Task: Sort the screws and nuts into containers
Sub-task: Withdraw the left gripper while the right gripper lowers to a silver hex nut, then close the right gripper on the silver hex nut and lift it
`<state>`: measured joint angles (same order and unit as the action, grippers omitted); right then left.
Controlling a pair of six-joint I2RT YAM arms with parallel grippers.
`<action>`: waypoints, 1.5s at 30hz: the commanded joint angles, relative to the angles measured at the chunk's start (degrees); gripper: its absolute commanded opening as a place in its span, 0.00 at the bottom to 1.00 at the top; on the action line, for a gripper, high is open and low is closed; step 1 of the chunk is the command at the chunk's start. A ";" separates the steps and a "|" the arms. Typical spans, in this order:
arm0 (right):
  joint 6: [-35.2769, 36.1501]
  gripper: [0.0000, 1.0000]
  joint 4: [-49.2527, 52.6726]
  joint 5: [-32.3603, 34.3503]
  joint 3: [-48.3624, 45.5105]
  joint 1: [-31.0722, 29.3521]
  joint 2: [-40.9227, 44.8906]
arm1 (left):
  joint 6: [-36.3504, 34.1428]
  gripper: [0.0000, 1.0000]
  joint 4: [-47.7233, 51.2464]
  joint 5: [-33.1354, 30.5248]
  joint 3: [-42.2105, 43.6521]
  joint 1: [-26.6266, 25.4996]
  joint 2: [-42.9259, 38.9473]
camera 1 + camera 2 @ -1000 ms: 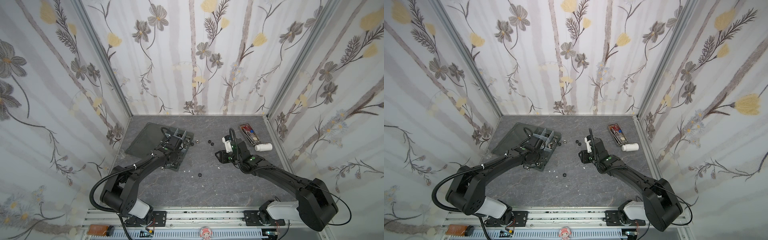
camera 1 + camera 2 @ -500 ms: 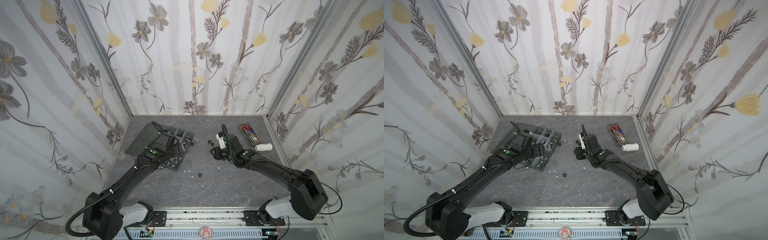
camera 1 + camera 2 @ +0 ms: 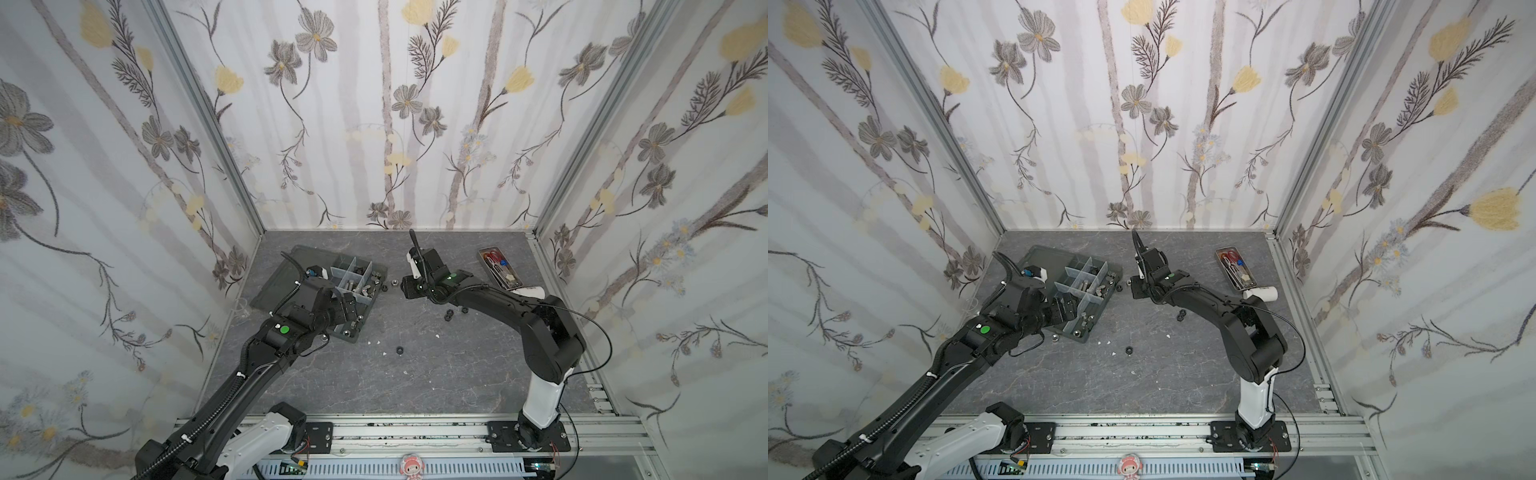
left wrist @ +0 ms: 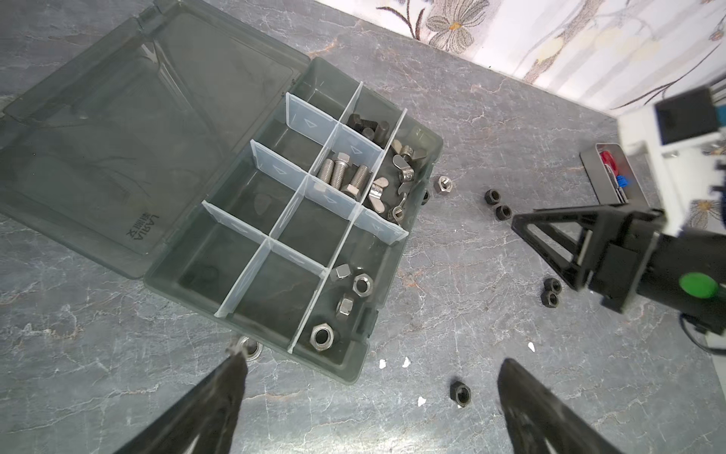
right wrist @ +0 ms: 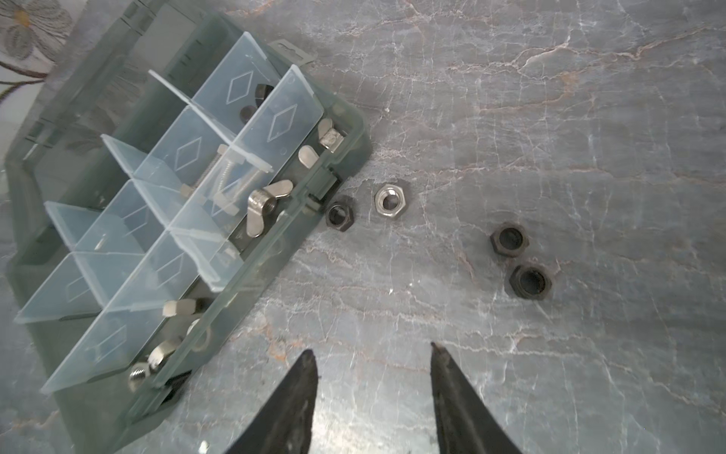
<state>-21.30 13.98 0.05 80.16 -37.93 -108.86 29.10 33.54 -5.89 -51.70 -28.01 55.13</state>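
Organizer box [image 4: 220, 259] part filled, loose nuts outside, both jaws empty

Silver bolts [image 4: 340, 173] lie in a middle compartment of the box, with black bolts [image 4: 367, 125] in the compartment next to it. Wing nuts [image 4: 400, 177] and silver hex nuts [image 4: 345, 302] sit in two compartments along the latch side. In the right wrist view the clear dividers reduce the bolts to blurred streaks.

The left gripper [image 4: 373, 373] hangs with its jaws spread wide and nothing held. A corner of the box shows between its fingers, which are blurred and cut off by the frame edge. Just beside one fingertip [image 4: 226, 393], outside the box wall, a silver ring [image 4: 248, 346] is half covered and too smeared to name. A single black nut [image 4: 460, 393] lies on the table near the other finger.

The right gripper [image 5: 372, 353] has its jaws moderately apart and empty, over bare table. Ahead of them a black nut by the latch [image 5: 340, 214] sits just beside the box wall, with a silver nut [image 5: 391, 202] next to it. A pair of black nuts [image 5: 508, 239] lies off to one side.

In both top views the left gripper hides the box's middle, and the parts inside are too small to tell apart. The right arm hides part of a white bottle [image 3: 532, 292].
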 commanded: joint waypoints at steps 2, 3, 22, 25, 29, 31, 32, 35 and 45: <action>1.13 0.49 4.17 2.42 6.59 -0.30 -5.63 | 0.30 1.00 0.67 -0.17 0.78 0.07 -2.43; 1.17 0.49 4.49 2.87 8.18 -0.30 -6.93 | 0.34 1.00 0.85 -0.17 0.94 0.13 -3.05; 1.61 0.43 9.27 5.66 24.27 -0.21 -22.44 | -0.03 1.00 2.34 -0.22 2.05 0.11 -7.87; 1.68 0.42 9.81 5.83 26.22 -0.21 -24.24 | -0.11 1.00 2.58 -0.26 2.22 0.07 -8.05; 1.79 0.43 10.97 6.88 28.83 -0.12 -26.54 | -0.19 1.00 2.61 -0.35 2.53 0.13 -8.31; 1.87 0.44 10.98 7.28 29.24 -0.04 -27.12 | -0.27 1.00 2.74 -0.32 2.57 0.09 -8.40; 2.01 0.44 11.05 7.57 29.42 0.04 -27.43 | -0.25 1.00 2.76 -0.32 2.63 0.06 -8.40; 2.27 0.43 10.99 8.01 29.62 0.14 -27.89 | -0.26 1.00 2.69 -0.42 2.56 0.06 -8.39; 2.49 0.37 11.20 7.43 29.70 0.41 -28.56 | -0.34 1.00 2.63 -0.53 2.39 0.07 -8.11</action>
<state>-19.16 24.95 6.79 109.38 -37.43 -136.92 28.93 36.32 -5.80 -49.17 -27.97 46.94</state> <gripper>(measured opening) 0.370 0.998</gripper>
